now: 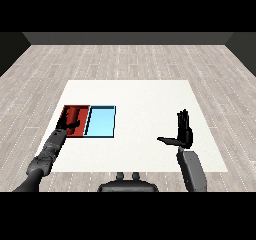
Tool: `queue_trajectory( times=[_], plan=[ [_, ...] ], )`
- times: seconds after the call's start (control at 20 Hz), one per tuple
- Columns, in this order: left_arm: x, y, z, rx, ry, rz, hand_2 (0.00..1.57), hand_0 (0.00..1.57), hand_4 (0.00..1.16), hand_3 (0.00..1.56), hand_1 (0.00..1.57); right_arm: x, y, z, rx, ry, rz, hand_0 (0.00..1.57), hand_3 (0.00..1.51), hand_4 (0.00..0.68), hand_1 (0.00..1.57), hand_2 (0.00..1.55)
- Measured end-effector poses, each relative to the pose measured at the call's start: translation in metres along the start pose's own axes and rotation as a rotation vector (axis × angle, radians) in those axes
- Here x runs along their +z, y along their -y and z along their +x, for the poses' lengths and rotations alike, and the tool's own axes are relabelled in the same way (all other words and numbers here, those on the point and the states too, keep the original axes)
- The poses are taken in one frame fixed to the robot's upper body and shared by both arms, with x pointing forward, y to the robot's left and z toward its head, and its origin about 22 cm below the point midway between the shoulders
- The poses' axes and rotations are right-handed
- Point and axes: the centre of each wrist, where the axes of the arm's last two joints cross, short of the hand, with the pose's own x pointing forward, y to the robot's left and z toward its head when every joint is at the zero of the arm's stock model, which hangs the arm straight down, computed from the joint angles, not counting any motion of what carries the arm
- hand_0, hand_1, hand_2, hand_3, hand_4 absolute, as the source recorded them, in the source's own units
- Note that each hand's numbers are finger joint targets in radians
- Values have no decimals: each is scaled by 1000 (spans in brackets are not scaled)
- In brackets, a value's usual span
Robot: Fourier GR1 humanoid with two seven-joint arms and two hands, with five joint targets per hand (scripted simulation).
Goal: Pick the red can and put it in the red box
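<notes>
My left hand (68,122) reaches over the red tray (66,109) at the table's left. The red can (78,115) stands upright on the hand's right side, within the tray's outline, and is hard to pick out against the tray's red. The hand's fingers and thumb curl round the can. I cannot tell whether the can touches the tray's floor. My right hand (184,132) is held up over the right part of the table, far from the can. It is open, with its fingers straight up and its thumb out to the left, and holds nothing.
The light blue tray (101,122) lies directly right of the red tray, with their sides touching. The white table (140,104) stretches between the trays and my right hand. Grey plank floor surrounds the table.
</notes>
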Motion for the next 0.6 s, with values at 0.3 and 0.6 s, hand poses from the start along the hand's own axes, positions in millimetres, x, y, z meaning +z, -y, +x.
queue_trajectory(
  times=[0.3,0.6],
  plan=[
    [-5,-11,2,-159,-70,-64,0,0,0,0,0,2,-3,7,-23,19,16,0,0,0,0,0],
    [-8,-22,5,-73,-99,-33,0,0,0,0,0,1,5,9,-29,37,21,0,0,0,0,0]
  ],
)
